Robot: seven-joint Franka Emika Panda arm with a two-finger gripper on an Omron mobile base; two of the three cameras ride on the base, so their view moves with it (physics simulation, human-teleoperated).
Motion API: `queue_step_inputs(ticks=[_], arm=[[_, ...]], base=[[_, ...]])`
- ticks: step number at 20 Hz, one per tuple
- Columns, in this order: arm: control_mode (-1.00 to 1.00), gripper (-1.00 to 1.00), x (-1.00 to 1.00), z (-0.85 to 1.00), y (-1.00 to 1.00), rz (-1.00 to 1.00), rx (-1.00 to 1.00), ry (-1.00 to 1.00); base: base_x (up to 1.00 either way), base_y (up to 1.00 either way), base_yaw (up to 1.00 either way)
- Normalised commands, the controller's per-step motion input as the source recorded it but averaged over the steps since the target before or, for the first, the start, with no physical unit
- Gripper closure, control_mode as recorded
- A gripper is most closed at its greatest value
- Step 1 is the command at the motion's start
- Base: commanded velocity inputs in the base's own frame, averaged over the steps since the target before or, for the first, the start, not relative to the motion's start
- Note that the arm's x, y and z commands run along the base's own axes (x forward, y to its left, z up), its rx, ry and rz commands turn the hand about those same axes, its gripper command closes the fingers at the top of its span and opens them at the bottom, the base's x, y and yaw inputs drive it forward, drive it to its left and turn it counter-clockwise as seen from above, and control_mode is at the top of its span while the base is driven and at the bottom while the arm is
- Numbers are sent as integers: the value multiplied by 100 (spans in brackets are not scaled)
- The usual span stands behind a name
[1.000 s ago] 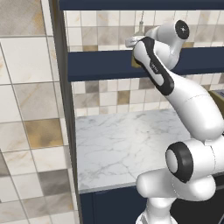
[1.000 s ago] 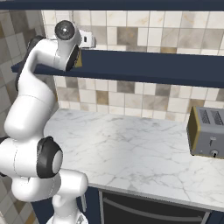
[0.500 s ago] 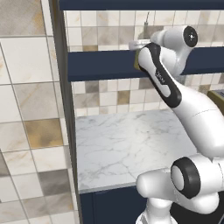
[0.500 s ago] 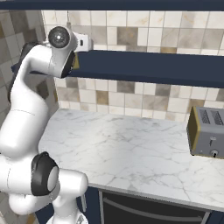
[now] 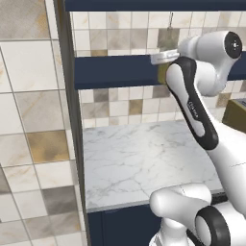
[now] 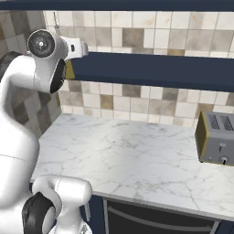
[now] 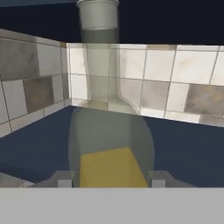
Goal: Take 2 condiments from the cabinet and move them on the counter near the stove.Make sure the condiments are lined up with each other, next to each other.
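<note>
Left base view: the white arm reaches up to the navy shelf [image 5: 120, 71] above the veined marble counter [image 5: 144, 158]; the hand hides what it meets.

Right base view: a steel toaster [image 6: 218, 138] sits at the counter's far right.

Hand view: the clear, thin-necked oil bottle [image 7: 109, 135] is held upright, yellow label low, between the gripper [image 7: 111, 178]'s fingers [image 7: 64, 178], which are partly open and flank its base.

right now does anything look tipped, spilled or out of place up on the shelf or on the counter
Nothing stands out. The oil bottle is held upright between the jaws, with no spill showing around it. The marble counter shows no mess, and the toaster sits squarely at its right end.
</note>
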Motion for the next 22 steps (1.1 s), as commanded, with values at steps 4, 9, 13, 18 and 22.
queue_step_inputs(ticks=[4, 9, 13, 18, 22], arm=[[-100, 100, -100, 21, -3, 3, -5, 0], [-100, 100, -100, 23, -18, 2, 0, 0], [-100, 100, -98, 2, -23, 6, 0, 0], [-100, 100, -79, -28, -5, 1, 0, 0], [-100, 100, -72, -12, -2, 0, 0, -1]], base=[[0, 0, 0], [0, 0, 0], [0, 0, 0], [0, 0, 0], [0, 0, 0]])
